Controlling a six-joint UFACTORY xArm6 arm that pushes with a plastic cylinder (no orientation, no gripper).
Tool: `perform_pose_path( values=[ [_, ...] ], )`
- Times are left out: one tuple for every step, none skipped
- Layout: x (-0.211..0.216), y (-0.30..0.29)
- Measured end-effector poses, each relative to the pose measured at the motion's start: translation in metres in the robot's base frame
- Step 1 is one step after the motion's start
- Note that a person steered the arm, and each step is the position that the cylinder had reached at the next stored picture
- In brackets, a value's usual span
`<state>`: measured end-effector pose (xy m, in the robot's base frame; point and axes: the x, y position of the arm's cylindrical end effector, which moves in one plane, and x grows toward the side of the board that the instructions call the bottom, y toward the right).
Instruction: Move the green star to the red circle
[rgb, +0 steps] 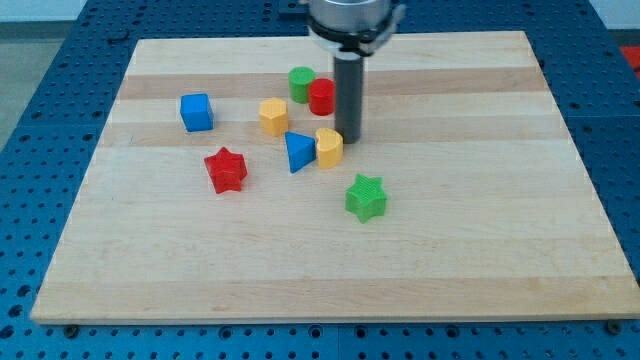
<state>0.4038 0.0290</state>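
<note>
The green star (366, 197) lies on the wooden board (480, 250), a little below the middle. The red circle (321, 97), a short red cylinder, stands near the view's top, touching a green cylinder (301, 84) on its left. My tip (349, 139) rests on the board just right of the red circle and right beside the top of a yellow block (329, 147). The tip is above and slightly left of the green star, with a gap between them.
A blue triangle (297, 152) touches the yellow block's left side. A yellow hexagon (273, 116) lies left of the red circle. A red star (226, 169) and a blue cube (197, 112) lie further to the view's left.
</note>
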Motion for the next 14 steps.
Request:
perform_pose_path(
  values=[
    [0.023,0.024],
    [0.058,0.028],
    [0.082,0.043],
    [0.087,0.067],
    [0.120,0.072],
    [0.148,0.069],
    [0.148,0.045],
    [0.141,0.024],
    [0.136,0.015],
    [0.121,0.015],
    [0.110,0.007],
    [0.110,-0.010],
    [0.108,-0.029],
    [0.097,-0.037]
  ],
)
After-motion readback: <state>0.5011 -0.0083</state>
